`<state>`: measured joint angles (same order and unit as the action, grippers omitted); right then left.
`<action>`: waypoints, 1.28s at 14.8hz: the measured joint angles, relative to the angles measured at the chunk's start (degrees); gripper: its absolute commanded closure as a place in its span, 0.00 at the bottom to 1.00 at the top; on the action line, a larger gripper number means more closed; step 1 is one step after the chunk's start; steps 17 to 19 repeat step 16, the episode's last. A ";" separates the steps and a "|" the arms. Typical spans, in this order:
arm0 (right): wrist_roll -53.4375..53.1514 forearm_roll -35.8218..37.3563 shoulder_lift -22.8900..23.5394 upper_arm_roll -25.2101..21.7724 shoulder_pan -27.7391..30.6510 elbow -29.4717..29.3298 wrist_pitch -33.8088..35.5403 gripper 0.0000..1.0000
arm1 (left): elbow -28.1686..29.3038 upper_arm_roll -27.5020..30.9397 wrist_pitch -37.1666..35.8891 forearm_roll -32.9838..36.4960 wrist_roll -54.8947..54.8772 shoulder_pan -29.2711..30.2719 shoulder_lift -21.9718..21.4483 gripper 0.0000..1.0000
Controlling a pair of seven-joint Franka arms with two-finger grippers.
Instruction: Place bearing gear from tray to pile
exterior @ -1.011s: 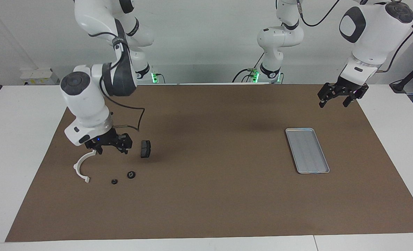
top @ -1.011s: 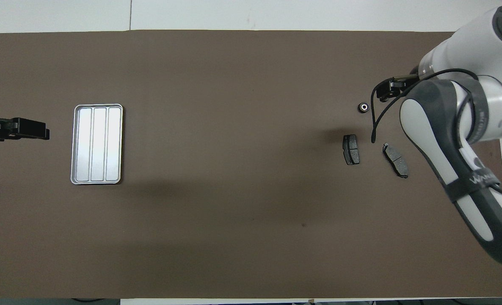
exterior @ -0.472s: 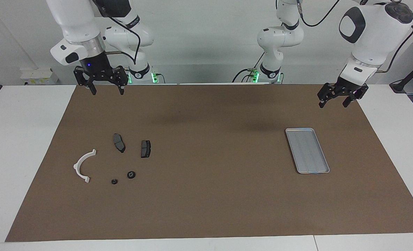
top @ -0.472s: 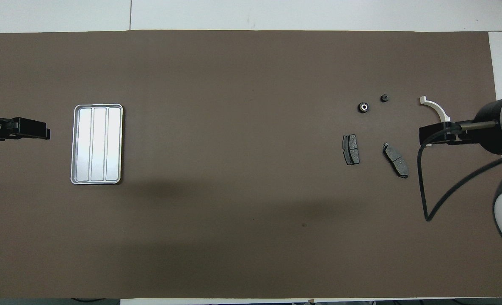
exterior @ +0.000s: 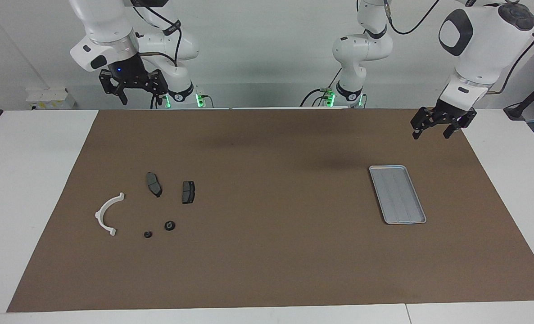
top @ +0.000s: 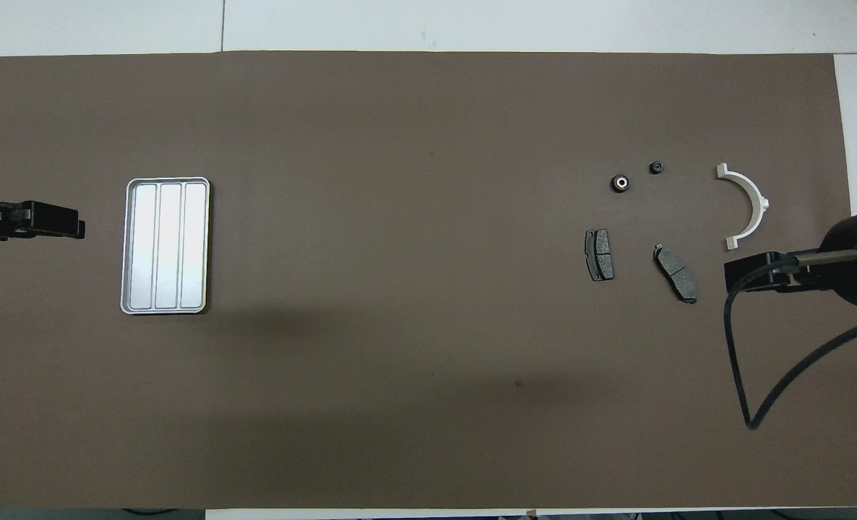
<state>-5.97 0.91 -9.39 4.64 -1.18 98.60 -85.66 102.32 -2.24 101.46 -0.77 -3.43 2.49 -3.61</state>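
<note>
Recording nothing on the flat silver-grey rectangular metal tray (exterior: 397,194) toward the left arm's end. Locating the small black round bearing gear (exterior: 169,225) on the brown mat (exterior: 271,252) within the pile (exterior: 188,192), beside a smaller black ring (exterior: 147,234). Judging the transfer complete and parking as the step in hand; advising keeping high, avoiding disturbing the pile. Noting the right gripper (exterior: 140,96) hanging by its own base, fingers spread and holding nothing, well apart from the gear; noting the left gripper (exterior: 430,131) waiting near the tray, fingers likewise apart.
</note>
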 measured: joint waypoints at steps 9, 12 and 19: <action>0.00 0.00 0.28 -0.17 0.08 0.54 0.00 0.00 | 0.01 0.01 -1.22 0.00 -0.06 0.00 0.00 0.00; 0.00 0.00 0.30 -0.12 0.05 0.54 0.00 0.00 | 0.01 -0.09 -1.23 0.00 -0.07 -0.03 0.00 0.00; 0.00 0.00 0.30 -0.12 0.05 0.54 0.04 0.00 | 0.01 -0.19 -1.30 0.00 -0.08 -0.09 0.00 0.00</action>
